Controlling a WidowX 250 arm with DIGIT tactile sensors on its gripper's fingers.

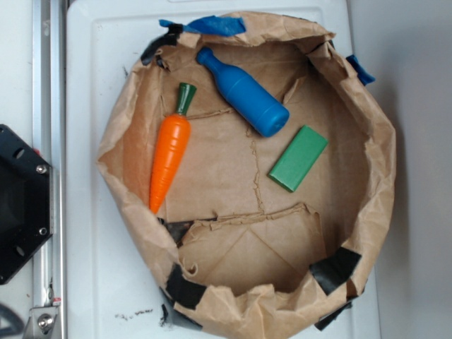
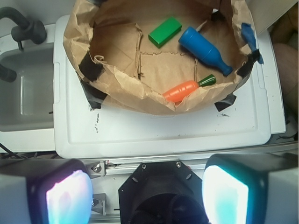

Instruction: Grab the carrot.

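The orange carrot (image 1: pixel 170 155) with its dark green stem lies at the left inside a brown paper bowl (image 1: pixel 367 212), tip pointing toward the front. In the wrist view the carrot (image 2: pixel 183 90) rests against the bowl's near wall, partly hidden by the paper rim. My gripper (image 2: pixel 146 196) hovers high over the robot's black base, well short of the bowl. Its two pads (image 2: pixel 69 198) stand wide apart with nothing between them. The exterior view does not show the gripper.
A blue plastic bottle (image 1: pixel 244 93) and a green rectangular block (image 1: pixel 298 157) lie in the bowl to the right of the carrot. The bowl sits on a white lid (image 2: pixel 154 133). The black robot base (image 1: pixel 20 205) is at the left, and a grey sink (image 2: pixel 23 93) beside the lid.
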